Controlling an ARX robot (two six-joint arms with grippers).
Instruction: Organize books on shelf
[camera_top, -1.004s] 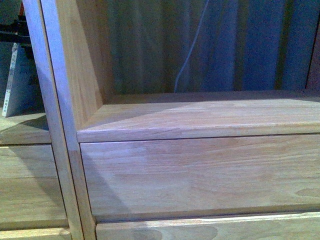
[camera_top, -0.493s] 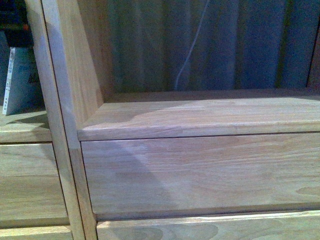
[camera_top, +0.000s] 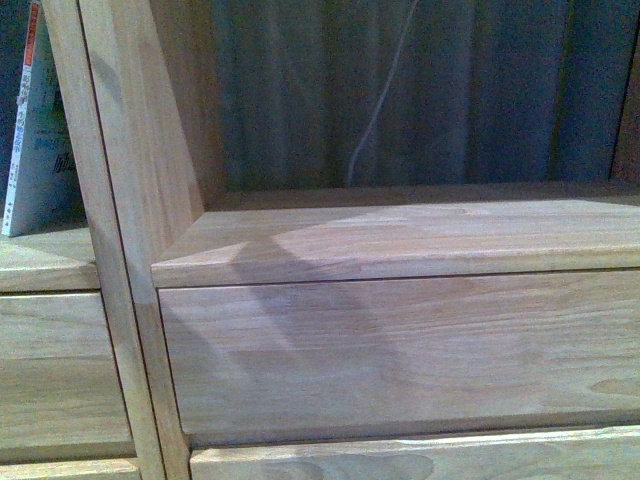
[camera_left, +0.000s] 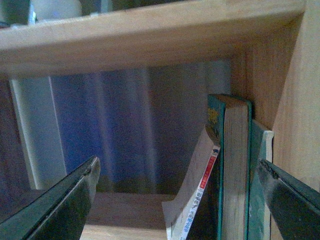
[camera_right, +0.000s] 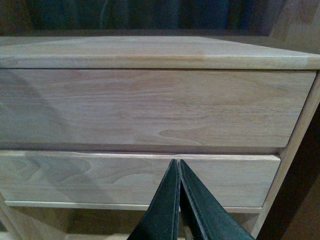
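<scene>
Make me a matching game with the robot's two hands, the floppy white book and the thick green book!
Things:
1. left gripper
2. right gripper
3. white book
4. thick green book

States:
A. standing upright
B. fingers spread wide
C. leaning, tilted
D. fingers pressed together

Pairs: 1-B, 2-D, 3-C, 4-A

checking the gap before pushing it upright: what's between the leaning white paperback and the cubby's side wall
In the left wrist view, two upright books: a thick teal-covered book, which the thin white paperback leans on, then a thinner teal book against the pale wooden wall.
</scene>
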